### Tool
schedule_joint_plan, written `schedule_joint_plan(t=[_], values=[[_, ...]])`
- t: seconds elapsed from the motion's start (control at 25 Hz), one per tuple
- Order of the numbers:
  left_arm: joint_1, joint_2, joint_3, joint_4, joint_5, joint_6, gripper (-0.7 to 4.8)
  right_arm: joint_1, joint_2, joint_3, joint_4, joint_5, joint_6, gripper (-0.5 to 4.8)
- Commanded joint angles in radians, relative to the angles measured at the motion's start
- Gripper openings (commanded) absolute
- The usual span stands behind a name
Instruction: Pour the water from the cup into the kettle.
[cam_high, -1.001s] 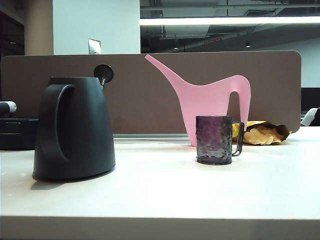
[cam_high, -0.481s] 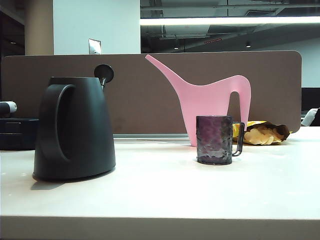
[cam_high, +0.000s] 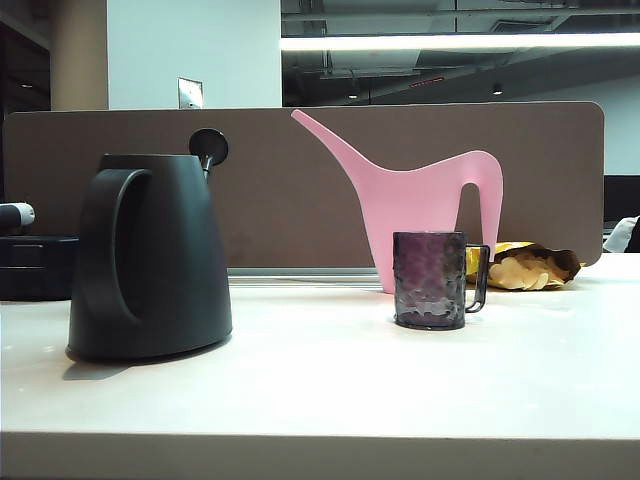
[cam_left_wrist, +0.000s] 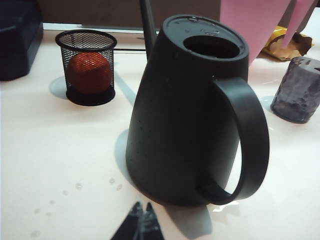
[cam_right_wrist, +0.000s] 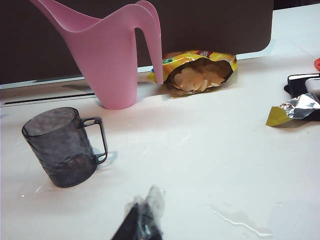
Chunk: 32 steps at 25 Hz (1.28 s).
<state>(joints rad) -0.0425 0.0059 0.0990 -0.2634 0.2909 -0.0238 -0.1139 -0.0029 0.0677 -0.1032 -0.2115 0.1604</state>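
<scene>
Nothing on my table has shifted since a second ago. The small purplish-grey dimpled translucent cup (cam_high: 430, 279) is standing upright, well right of the large matte black kettle (cam_high: 148, 257). My left gripper (cam_left_wrist: 141, 220) and right gripper (cam_right_wrist: 145, 216) are hovering with jaws together, empty.

A pink watering can (cam_high: 420, 215) stands by the brown partition (cam_high: 270, 190), an open bag of chips (cam_right_wrist: 197, 75) beside it. A mesh pot (cam_left_wrist: 90, 67) holds something red.
</scene>
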Motion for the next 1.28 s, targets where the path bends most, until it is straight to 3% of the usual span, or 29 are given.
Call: schedule_joint_plan(t=[0.04, 0.24, 0.52, 0.88, 1.28], values=[[0.000, 0.001, 0.000, 0.014, -0.003, 0.024, -0.05, 0.000, 0.000, -0.034, 0.056, 0.005, -0.001, -0.06], [0.000, 0.001, -0.006, 0.016, -0.007, 0.029, -0.05, 0.006, 0.000, -0.062, 0.063, 0.035, -0.027, -0.06], [0.000, 0.001, -0.036, 0.018, -0.025, 0.034, -0.05, 0.121, 0.000, -0.062, 0.047, 0.153, -0.064, -0.06], [0.000, 0.000, -0.088, 0.255, -0.050, 0.039, -0.05, 0.122, 0.000, -0.062, 0.045, 0.154, -0.085, -0.06], [0.000, 0.001, -0.088, 0.242, -0.066, 0.050, -0.05, 0.122, 0.000, -0.062, 0.022, 0.153, -0.084, -0.05]])
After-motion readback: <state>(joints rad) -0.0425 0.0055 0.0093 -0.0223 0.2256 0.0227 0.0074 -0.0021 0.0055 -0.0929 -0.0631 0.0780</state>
